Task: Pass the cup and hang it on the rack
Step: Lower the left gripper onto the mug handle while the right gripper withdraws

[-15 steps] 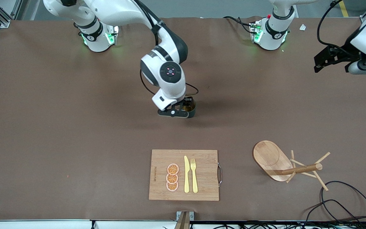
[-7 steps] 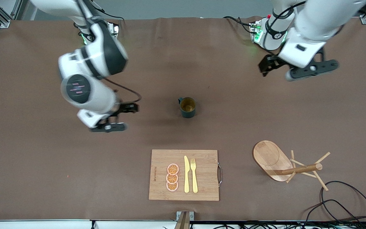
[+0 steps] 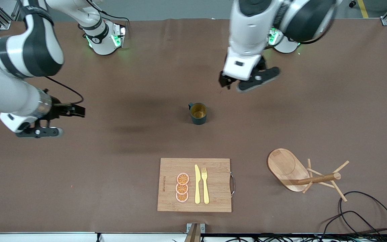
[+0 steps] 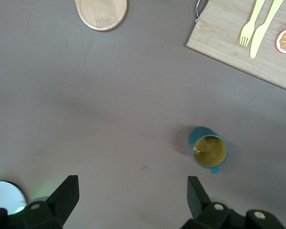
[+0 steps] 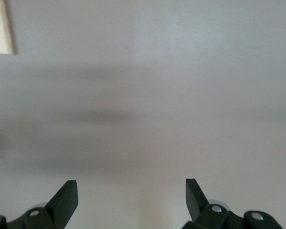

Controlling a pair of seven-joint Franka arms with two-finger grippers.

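Observation:
The dark teal cup (image 3: 198, 113) with a yellow inside stands upright and alone on the brown table; it also shows in the left wrist view (image 4: 209, 151). My left gripper (image 3: 247, 83) is open and empty, up over bare table close to the cup, its fingers (image 4: 66, 195) wide apart. My right gripper (image 3: 38, 131) is open and empty over bare table toward the right arm's end (image 5: 132, 193). The wooden rack (image 3: 301, 174) stands toward the left arm's end, nearer the front camera than the cup; its oval base shows in the left wrist view (image 4: 101, 12).
A bamboo cutting board (image 3: 193, 185) with a yellow knife, a fork and orange slices lies nearer the front camera than the cup. Black cables (image 3: 364, 215) lie by the table edge near the rack.
My right gripper let go of the cup and swung away toward the right arm's end. My left arm swung in from its end of the table toward the cup. The cup stayed put.

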